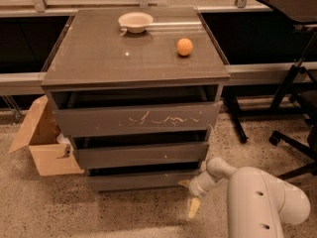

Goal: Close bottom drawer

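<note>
The bottom drawer (141,180) is the lowest of three grey-brown drawers in the cabinet, with a plain flat front. A dark gap shows above its front, and its inside is hidden. My gripper (188,196) is at the drawer's lower right corner, near the floor, at the end of my white arm (257,202). Its fingers are spread: the upper fingertip (184,183) is at the drawer front's right end and the lower one (193,208) hangs towards the floor. It holds nothing.
The middle drawer (141,153) and the white-scratched top drawer (136,119) are above. A white bowl (135,22) and an orange (184,46) sit on the cabinet top. An open cardboard box (42,143) stands at the left, black chair legs (292,143) at the right.
</note>
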Robot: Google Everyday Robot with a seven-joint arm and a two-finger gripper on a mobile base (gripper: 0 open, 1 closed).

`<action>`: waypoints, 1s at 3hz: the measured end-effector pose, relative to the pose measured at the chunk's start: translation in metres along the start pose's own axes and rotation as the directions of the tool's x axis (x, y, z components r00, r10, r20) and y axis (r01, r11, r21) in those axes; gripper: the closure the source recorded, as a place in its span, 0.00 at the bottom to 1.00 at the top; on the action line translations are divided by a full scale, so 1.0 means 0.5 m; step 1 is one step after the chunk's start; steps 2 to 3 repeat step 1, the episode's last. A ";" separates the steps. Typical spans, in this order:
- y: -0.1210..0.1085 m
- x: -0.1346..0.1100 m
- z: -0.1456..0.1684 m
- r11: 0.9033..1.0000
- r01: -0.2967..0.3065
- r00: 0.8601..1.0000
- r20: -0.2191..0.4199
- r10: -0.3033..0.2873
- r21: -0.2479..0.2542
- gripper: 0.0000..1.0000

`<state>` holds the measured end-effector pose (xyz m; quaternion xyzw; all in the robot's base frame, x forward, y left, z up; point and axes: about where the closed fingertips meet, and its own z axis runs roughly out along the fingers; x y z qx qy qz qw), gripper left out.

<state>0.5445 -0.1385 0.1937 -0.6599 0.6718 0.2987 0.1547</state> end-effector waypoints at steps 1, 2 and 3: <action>0.106 -0.018 -0.003 0.994 0.069 0.995 0.078 -0.062 -0.087 0.00; 0.106 -0.018 -0.003 0.994 0.069 0.995 0.078 -0.062 -0.087 0.00; 0.106 -0.018 -0.003 0.994 0.069 0.995 0.078 -0.062 -0.087 0.00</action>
